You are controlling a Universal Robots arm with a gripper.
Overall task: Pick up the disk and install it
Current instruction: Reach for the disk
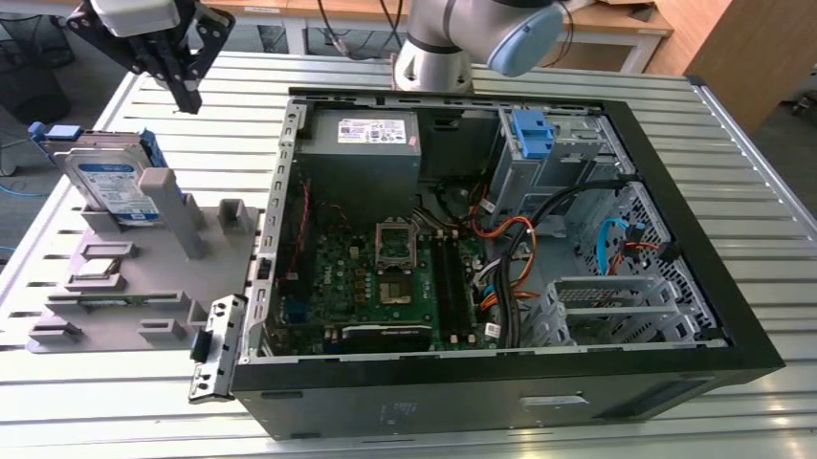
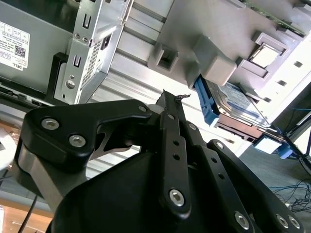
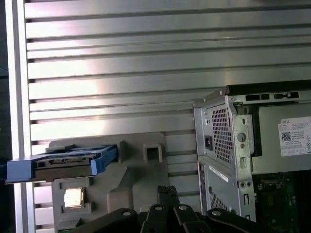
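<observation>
Plainly, the disk (image 1: 113,185) has not yet been picked up: it stands on edge in a slot of the grey holder (image 1: 143,287) on the table (image 1: 740,143), at the exterior view's left, just beside the case (image 1: 511,406). Standing it upright likely leaves its blue-framed upper edge free for a grasp from above, while a grey post props it from tipping.

The gripper (image 1: 187,100) hangs above the table beyond the holder's far end, well apart from the disk and higher than it. In both wrist views its fingertips meet with nothing between them, so the claw (image 2: 167,97) is drawn together and empty. The first wrist view looks down on the disk's top edge (image 3: 63,164).

The case lies on its side with the panel off, which seems meant to open the bays upward to the arm. At its far right corner a blue bracket (image 1: 527,134) sits in a bay, right of the power supply (image 1: 362,143).
</observation>
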